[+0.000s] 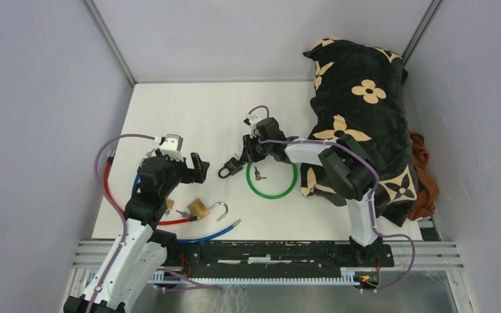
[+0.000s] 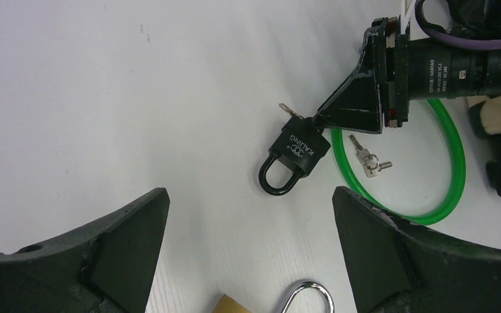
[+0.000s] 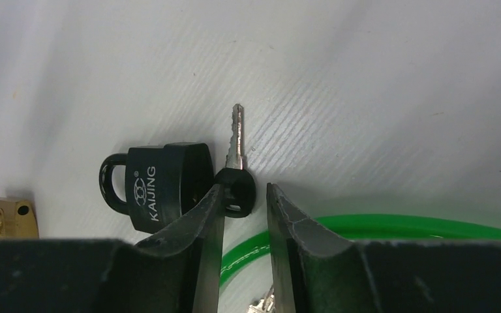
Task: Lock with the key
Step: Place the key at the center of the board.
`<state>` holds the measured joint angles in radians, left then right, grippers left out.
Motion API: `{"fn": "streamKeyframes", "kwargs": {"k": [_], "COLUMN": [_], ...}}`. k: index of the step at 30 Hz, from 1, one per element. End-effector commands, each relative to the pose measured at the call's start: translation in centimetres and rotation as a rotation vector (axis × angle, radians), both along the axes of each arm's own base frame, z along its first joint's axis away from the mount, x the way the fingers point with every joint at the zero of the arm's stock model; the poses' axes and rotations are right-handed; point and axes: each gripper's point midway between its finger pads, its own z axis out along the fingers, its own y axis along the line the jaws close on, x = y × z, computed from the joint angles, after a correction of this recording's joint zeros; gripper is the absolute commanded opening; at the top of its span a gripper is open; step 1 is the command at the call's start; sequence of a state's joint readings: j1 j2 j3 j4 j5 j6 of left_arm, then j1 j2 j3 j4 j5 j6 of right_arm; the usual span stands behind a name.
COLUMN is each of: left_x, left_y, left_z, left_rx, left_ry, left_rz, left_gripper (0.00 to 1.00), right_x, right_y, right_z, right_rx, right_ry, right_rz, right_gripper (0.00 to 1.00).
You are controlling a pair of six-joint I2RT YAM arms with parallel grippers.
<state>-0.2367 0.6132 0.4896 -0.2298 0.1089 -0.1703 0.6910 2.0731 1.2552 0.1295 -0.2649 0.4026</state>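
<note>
A black KAIJING padlock point(image 3: 160, 186) lies flat on the white table with its shackle closed. It also shows in the top view point(image 1: 229, 168) and the left wrist view point(image 2: 293, 156). A key with a black head point(image 3: 237, 176) lies beside the lock body, blade pointing away, not in the lock. My right gripper point(image 3: 244, 190) is down at the table and slightly open. The key head sits between its tips, against one finger point(image 3: 209, 208). My left gripper point(image 2: 249, 195) is wide open and empty, hovering just left of the lock point(image 1: 201, 168).
A green ring point(image 1: 272, 180) holds a small key bunch point(image 1: 259, 175). A brass padlock point(image 1: 199, 207) with an open shackle lies near the front. Red cable point(image 1: 107, 189) and blue cable point(image 1: 209, 235) lie front left. A black patterned blanket point(image 1: 359, 117) fills the right side.
</note>
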Motion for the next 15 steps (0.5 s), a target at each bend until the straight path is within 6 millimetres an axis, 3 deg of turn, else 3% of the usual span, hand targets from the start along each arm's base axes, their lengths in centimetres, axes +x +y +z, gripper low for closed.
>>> {"fn": "streamKeyframes", "kwargs": {"k": [1, 5, 7, 9, 12, 15], "left_x": [0.2, 0.6, 0.8, 0.9, 0.7, 0.8], "left_y": [-0.2, 1.2, 2.4, 3.6, 4.8, 6.1], "left_z": [1.0, 1.5, 2.1, 2.6, 3.3, 3.5], "left_rx": [-0.064, -0.058, -0.068, -0.08, -0.085, -0.077], "left_ry": [-0.041, -0.071, -0.089, -0.109, -0.148, -0.163], "left_rz": [0.012, 0.074, 0.132, 0.19, 0.25, 0.317], "left_gripper": [1.0, 1.0, 1.0, 1.0, 1.0, 1.0], "right_x": [1.6, 0.5, -2.0, -5.7, -12.1, -15.8], "right_y": [-0.5, 0.3, 1.2, 2.0, 3.1, 5.0], "right_z": [5.5, 10.3, 11.3, 10.9, 8.6, 8.0], "right_rx": [-0.019, -0.034, -0.069, -0.105, -0.147, -0.152], "right_ry": [-0.119, -0.278, -0.356, -0.397, -0.447, -0.528], "right_rz": [0.037, 0.213, 0.36, 0.515, 0.737, 0.913], "right_gripper": [0.35, 0.41, 0.49, 0.55, 0.66, 0.84]}}
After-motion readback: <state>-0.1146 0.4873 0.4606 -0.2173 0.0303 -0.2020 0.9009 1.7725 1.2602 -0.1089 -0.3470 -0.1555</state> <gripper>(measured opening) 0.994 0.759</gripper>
